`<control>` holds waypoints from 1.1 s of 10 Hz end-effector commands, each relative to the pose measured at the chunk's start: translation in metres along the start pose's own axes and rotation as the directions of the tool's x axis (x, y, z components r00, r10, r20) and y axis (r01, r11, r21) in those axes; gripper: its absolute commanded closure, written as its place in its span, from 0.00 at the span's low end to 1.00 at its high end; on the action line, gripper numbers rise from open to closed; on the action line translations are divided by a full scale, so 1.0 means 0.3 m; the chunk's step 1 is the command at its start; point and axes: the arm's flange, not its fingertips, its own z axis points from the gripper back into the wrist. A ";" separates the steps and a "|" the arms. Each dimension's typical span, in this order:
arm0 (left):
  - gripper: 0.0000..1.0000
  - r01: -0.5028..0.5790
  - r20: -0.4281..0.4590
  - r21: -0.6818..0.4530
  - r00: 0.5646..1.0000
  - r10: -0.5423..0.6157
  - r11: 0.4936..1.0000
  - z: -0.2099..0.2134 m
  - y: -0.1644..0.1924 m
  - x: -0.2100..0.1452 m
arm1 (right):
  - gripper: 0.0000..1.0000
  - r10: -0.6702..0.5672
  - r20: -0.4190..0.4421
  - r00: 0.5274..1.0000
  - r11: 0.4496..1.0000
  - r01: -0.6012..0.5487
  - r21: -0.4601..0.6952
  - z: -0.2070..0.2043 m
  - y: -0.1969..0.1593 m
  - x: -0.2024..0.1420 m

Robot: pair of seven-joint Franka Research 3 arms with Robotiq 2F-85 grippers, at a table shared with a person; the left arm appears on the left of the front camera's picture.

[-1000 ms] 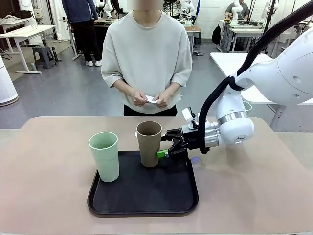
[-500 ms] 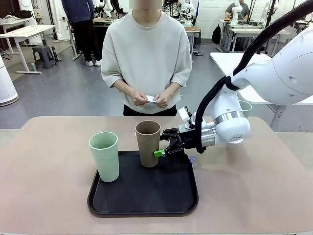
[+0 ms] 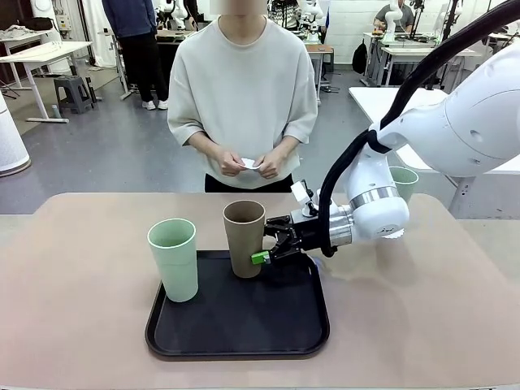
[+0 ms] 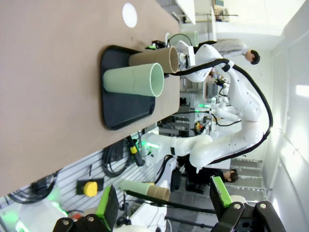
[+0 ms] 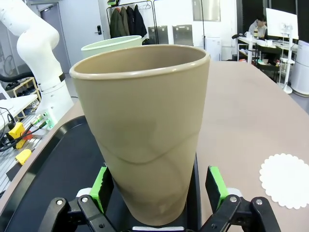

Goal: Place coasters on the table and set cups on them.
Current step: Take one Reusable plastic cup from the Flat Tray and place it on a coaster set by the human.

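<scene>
Brown cup between spread green pads of right pincer

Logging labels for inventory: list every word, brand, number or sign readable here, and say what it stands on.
No readable text in these pictures.
Brown cup, mint green cup, black tray, coaster: plain, no print.
White paper in the person's hands: too small to tell.
Pale panel on the far wall in the left wrist view: too blurred to read.
</scene>
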 end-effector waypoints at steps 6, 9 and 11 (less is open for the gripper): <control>0.00 0.002 0.006 -0.012 1.000 -0.002 1.000 0.003 -0.005 -0.004 | 0.00 -0.031 -0.048 0.998 0.998 0.034 0.062 -0.058 -0.002 -0.010; 0.00 0.002 0.006 -0.012 1.000 -0.002 1.000 0.003 -0.005 -0.004 | 0.00 -0.026 -0.050 0.998 0.997 0.029 0.069 -0.074 0.007 -0.013; 0.00 0.002 0.006 -0.012 1.000 -0.002 1.000 0.003 -0.005 -0.004 | 0.00 -0.022 -0.050 0.999 0.997 0.026 0.069 -0.080 0.005 -0.013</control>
